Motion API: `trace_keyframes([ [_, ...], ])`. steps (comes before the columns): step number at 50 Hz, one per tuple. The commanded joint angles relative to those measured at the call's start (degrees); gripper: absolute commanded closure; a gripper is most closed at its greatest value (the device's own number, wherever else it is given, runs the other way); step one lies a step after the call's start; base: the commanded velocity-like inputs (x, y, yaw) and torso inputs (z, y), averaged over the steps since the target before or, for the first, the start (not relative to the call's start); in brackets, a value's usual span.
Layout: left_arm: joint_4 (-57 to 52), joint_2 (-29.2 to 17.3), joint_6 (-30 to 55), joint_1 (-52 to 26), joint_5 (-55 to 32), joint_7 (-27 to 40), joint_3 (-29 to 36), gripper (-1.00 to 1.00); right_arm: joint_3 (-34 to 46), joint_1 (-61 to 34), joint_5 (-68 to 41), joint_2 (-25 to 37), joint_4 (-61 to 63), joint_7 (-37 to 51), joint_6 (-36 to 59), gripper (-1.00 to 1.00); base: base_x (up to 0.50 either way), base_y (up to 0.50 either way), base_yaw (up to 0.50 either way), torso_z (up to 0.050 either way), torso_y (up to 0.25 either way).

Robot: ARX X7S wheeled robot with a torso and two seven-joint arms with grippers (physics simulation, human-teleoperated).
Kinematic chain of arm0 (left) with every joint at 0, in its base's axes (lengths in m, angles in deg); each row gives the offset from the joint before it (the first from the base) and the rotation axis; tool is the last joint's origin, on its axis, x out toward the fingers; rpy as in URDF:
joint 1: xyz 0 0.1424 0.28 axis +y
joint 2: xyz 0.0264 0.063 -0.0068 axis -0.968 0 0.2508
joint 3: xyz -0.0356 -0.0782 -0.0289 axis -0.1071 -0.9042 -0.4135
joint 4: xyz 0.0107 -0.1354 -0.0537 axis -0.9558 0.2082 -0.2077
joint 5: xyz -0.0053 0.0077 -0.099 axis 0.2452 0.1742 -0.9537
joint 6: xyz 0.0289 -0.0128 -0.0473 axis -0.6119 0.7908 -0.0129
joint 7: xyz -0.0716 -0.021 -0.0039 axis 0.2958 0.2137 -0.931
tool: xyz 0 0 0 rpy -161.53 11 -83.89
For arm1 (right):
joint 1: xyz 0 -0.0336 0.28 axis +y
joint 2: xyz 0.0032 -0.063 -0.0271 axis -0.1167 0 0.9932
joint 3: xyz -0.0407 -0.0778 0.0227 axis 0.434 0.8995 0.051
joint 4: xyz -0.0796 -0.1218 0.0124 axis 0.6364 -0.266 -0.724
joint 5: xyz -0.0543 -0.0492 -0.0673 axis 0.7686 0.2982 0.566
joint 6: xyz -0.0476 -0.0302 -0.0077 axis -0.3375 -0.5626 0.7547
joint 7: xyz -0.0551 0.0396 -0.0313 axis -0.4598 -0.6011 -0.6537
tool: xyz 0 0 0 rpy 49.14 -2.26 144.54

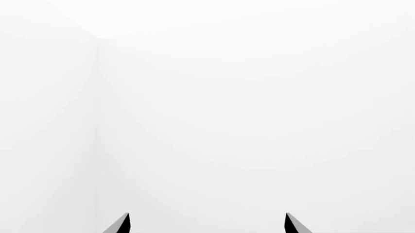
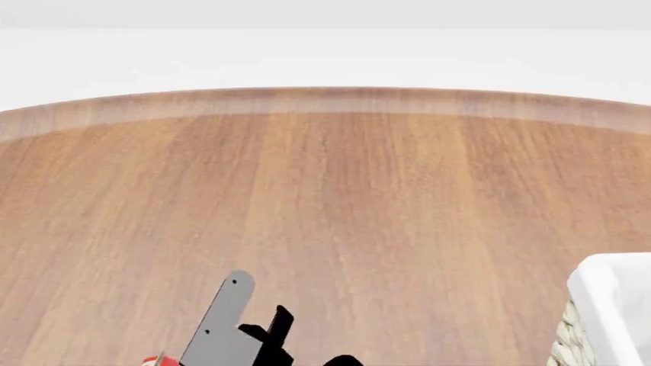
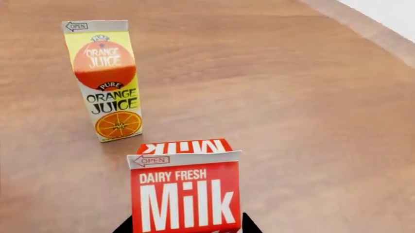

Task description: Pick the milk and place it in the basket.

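Milk (image 3: pixel 184 191) sat between the right gripper (image 3: pixel 186 227) fingertips (grip unclear), lifted for the basket (image 2: pixel 610 305); left gripper (image 1: pixel 207 224) gaped empty.

Round wooden table (image 2: pixel 336 206), seemingly white walls (image 1: pixel 259 97).

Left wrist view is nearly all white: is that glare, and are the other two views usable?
Left wrist view: no glare, just blank white walls beyond the open left pincer. Head view: sharp, evenly lit table, basket cropped at the edge. Right wrist view: crisp lettering on the milk and orange juice carton, soft shadows.
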Motion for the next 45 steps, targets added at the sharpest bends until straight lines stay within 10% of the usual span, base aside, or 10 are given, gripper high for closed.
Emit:
trace_keyframes([
  [1, -0.11, 1.69, 0.37, 0.6, 1.35, -1.88, -1.52, -1.0, -6.97, -5.67, 0.88, 0.64, 10.52, 5.16, 6.82, 1.0, 0.0, 0.0, 0.0, 0.0, 0.0],
  [29, 0.21, -0.59, -2.09, -2.06, -0.83, 1.28, 2.7, -1.0, -35.66, -13.29, -0.99, 1.12, 35.76, 31.49, 40.07, 1.0, 0.0, 0.0, 0.0, 0.0, 0.001],
  [45, 0.41, -0.56, -1.86, -1.88, -0.44, 0.93, 2.51, -1.0, -42.98, -12.24, 2.66, 0.74, 19.61, 33.46, 29.29, 1.0, 0.0, 0.0, 0.0, 0.0, 0.001],
])
